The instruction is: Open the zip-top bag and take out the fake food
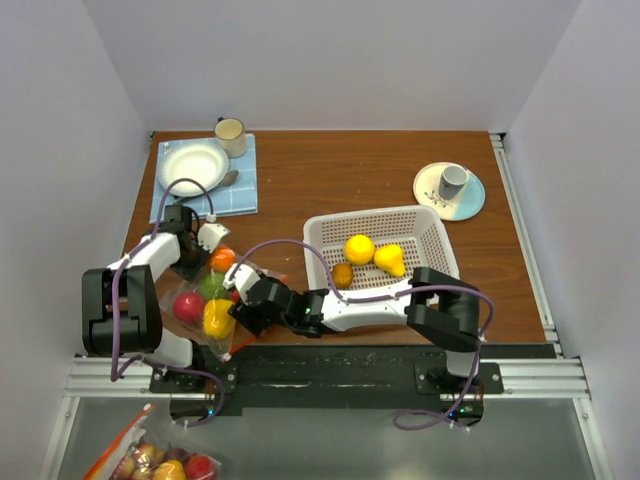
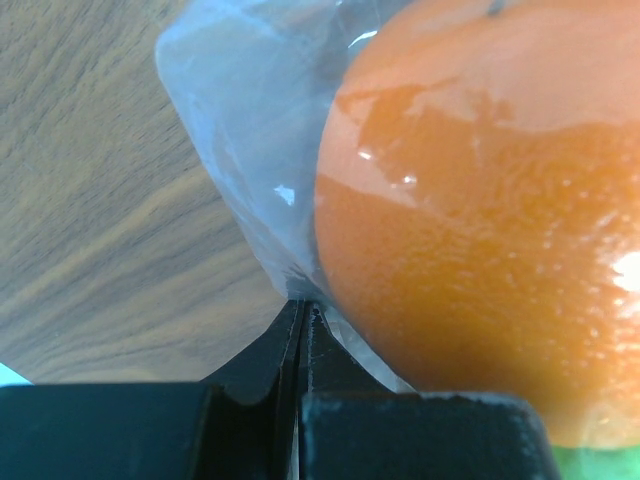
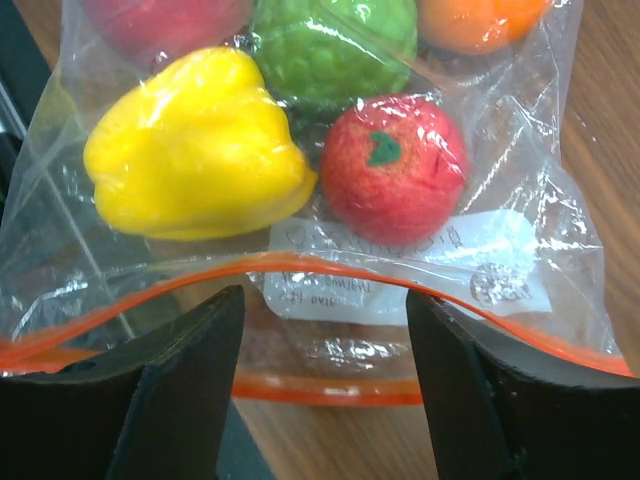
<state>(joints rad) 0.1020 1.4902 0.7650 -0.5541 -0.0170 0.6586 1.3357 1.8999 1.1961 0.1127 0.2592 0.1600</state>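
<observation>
Nearest me, the right gripper reaches across to the near-left part of the table, its jaws spread wide and clamping nothing. The zip-top bag lies right in front of it. One lip of the orange-red zip strip arches over the fingertips. The other lip lies lower between them, so the mouth stands parted.

Through the clear, crinkled plastic I can see a glossy yellow pepper. Beside it is a red fruit with a green stalk mark, and behind them a knobbly green piece. A white printed label sits under the red one.

At the bag's far end is an orange. There the left gripper has its jaws pinched together on a corner of the plastic.

To the right, a white basket holds three more yellow and orange pieces. Beyond, a white bowl and a mug sit on a blue mat.
</observation>
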